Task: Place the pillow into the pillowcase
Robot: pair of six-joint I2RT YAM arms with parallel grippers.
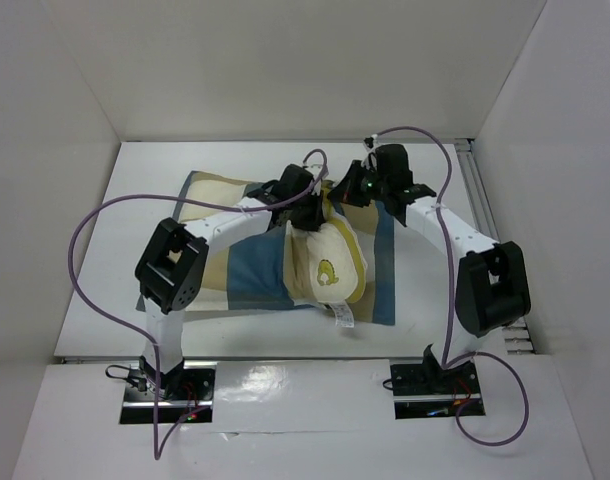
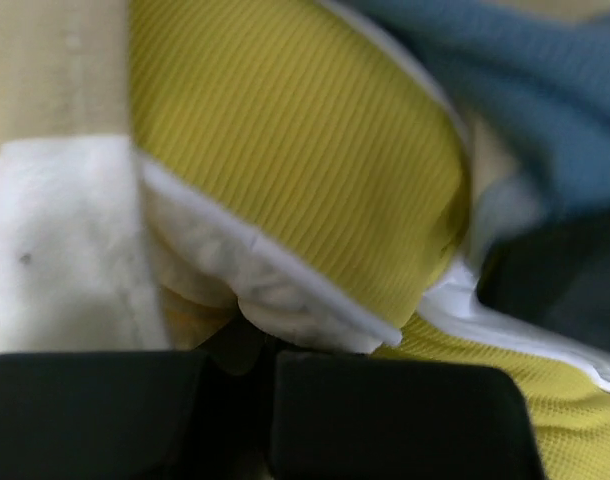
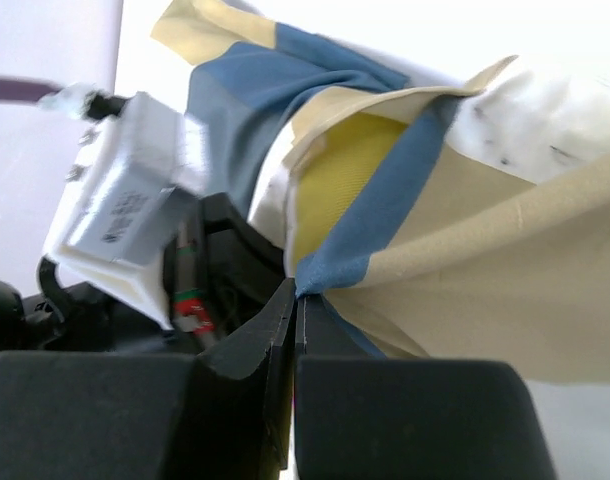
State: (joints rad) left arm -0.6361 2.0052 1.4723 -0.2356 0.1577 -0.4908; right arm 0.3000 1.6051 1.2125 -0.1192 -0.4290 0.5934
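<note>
- The right tool [image 3: 297,300] is clamped on the opening edge of the pillowcase [image 3: 385,200].
- The left tool [image 2: 270,355] is closed on the pillow [image 2: 295,170].
- The pillow is lodged partly inside the pillowcase on the desk [image 1: 425,300].

Table [image 1: 135,200]: white, matte. White panels stand along its back [image 1: 305,60], left [image 1: 35,200] and right [image 1: 565,150] edges. Right edge: metal rail [image 1: 475,190], possibly a track. Near edge: glossy white ledge [image 1: 305,400] showing bright glare.
</note>
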